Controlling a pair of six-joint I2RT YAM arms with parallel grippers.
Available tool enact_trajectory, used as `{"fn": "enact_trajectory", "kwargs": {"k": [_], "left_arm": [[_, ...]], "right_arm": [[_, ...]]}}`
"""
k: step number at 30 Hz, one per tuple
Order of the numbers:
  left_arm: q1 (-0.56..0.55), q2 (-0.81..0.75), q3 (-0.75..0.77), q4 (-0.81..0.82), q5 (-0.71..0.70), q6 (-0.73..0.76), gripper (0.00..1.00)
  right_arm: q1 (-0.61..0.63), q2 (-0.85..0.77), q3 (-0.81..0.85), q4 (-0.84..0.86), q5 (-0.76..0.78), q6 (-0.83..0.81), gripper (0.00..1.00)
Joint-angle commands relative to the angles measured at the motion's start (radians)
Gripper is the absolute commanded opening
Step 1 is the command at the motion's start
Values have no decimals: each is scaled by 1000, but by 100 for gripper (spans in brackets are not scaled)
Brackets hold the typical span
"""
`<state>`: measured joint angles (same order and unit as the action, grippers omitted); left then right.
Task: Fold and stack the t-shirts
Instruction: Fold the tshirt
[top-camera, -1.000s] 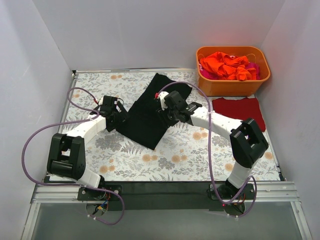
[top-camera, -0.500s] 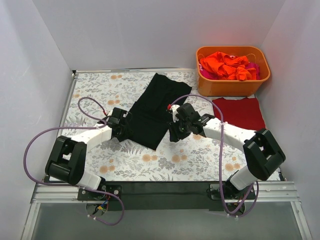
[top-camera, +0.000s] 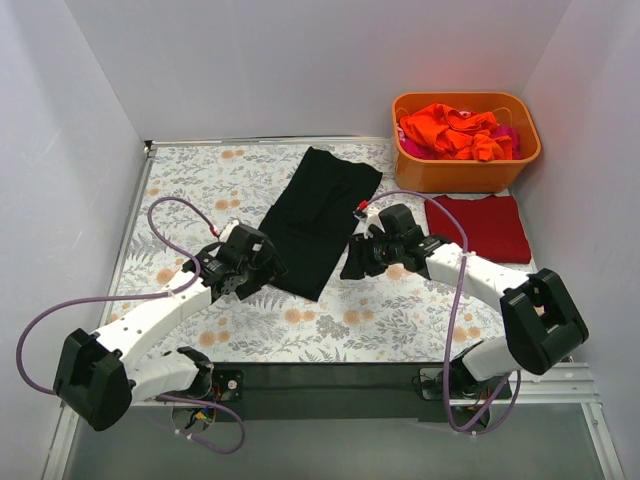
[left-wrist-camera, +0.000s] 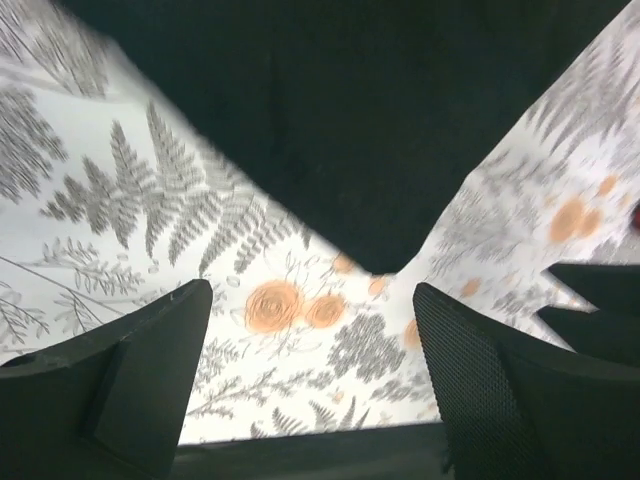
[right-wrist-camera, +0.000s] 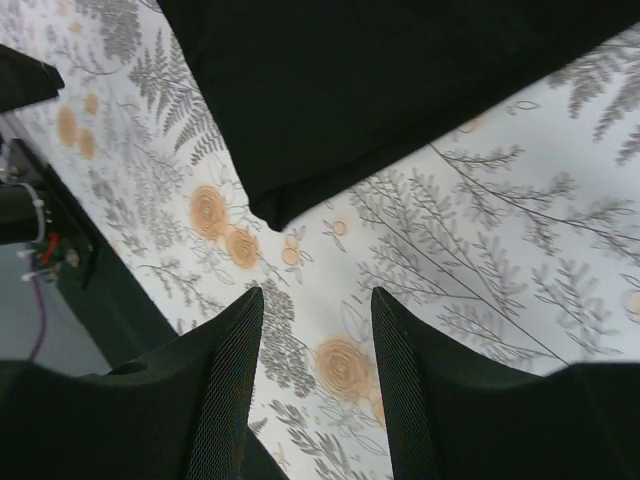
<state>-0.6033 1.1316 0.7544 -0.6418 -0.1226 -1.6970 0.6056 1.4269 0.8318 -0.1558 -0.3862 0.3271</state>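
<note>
Now, long folded black fabric t-shirt: flat on table, between both hands.
Left hand: fingers apart, empty, just short of its near corner.
Right hand: fingers apart, empty, just beside that corner.

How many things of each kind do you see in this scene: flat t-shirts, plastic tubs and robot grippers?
Flat folded t-shirts: 2 (long black fabric t-shirt, dark red fabric t-shirt)
Tubs: 1 (rigid orange plastic tub; the orange and pink clothes heaped inside cannot be counted)
Two-finger grippers: 2 (left gripper, right gripper)
Total: 5
</note>
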Motion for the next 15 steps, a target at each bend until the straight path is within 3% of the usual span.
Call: {"fn": "enact_trajectory", "kwargs": {"k": [1, 2, 9, 15], "left_arm": [[13, -15, 62, -82, -213, 51, 84], [25, -13, 62, -73, -230, 66, 85], [161, 2, 25, 43, -220, 238, 85], [215, -35, -35, 99, -215, 301, 85]], "right_arm": [[14, 55, -54, 224, -160, 163, 46], [19, 66, -69, 319, -155, 243, 47], [89, 193, -63, 521, -117, 423, 47], [132, 240, -97, 587, -66, 510, 47]]}}
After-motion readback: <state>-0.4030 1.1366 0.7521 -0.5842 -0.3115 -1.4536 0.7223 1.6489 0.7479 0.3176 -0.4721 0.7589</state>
